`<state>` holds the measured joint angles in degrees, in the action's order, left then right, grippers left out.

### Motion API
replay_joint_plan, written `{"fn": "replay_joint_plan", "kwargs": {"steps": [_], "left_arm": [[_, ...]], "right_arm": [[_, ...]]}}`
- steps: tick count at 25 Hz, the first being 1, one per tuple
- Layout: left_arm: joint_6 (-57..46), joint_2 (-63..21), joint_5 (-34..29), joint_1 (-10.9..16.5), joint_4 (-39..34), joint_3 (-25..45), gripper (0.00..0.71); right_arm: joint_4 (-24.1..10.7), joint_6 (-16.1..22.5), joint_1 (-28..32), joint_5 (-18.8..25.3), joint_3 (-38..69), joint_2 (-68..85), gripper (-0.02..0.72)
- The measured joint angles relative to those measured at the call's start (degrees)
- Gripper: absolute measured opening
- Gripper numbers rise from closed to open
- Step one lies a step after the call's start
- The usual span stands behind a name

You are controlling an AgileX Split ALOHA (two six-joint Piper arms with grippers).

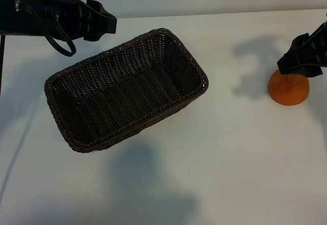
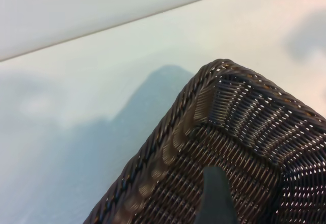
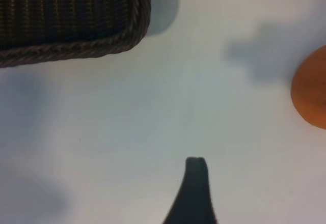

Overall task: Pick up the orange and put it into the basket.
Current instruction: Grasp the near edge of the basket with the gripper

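1. the right gripper (image 1: 301, 61) hangs over the right edge of the white table (image 1: 219, 148), its black fingers spread and clasping nothing.
2. its fingertips sit well above the height of the orange (image 1: 289, 88); they do not touch the skin.
3. in the right wrist view one dark fingertip (image 3: 196, 170) points at bare table, with the orange (image 3: 311, 89) off to one side and a rounded corner of the basket (image 3: 76, 25) farther away.
4. the orange rests on the table near its right edge, outside the basket and well apart from it.
5. the left gripper (image 1: 102, 21) is held in the air near the table's far left corner, released and empty, beside the basket's far rim.
6. in the left wrist view a single dark fingertip (image 2: 216, 183) shows over the woven interior of the basket (image 2: 244, 132), close to one braided corner.
7. the basket (image 1: 127, 89), dark brown wicker with sloping sides, sits left of the table's centre, turned at a slant to the table edges, with nothing inside it.
8. soft shadows of both arms fall on the table.
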<state>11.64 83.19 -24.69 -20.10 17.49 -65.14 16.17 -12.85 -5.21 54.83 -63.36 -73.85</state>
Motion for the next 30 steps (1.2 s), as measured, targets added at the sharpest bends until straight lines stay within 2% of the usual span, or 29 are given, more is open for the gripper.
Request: {"fn": "replay_joint_plan", "kwargs": {"steps": [4, 7, 14, 21, 25, 30], "left_arm": [[-0.7, 0.0, 2.1, 0.0, 0.2, 0.0, 0.519], [-1.3, -0.6, -0.3, 0.0, 0.3, 0.0, 0.519], [-2.0, -2.6, -11.6, 0.0, 0.2, 0.0, 0.518], [-5.7, -2.8, -27.6, 1.4, -0.5, 0.0, 0.489], [-11.1, -3.0, -33.7, 1.6, -4.1, 0.0, 0.485], [-23.3, -6.0, -35.6, 1.6, -16.0, 0.2, 0.485]], "right_arm": [[0.0, 0.0, 0.0, 0.0, 0.0, 0.0, 0.593], [0.0, 0.0, 0.0, 0.0, 0.0, 0.0, 0.593], [-0.1, 0.0, 0.0, 0.0, 0.0, 0.0, 0.593], [-0.1, 0.0, 0.0, 0.0, 0.0, 0.0, 0.593], [-0.1, 0.0, 0.0, 0.0, 0.0, 0.0, 0.593], [-0.1, 0.0, 0.0, 0.0, 0.0, 0.0, 0.593]]}}
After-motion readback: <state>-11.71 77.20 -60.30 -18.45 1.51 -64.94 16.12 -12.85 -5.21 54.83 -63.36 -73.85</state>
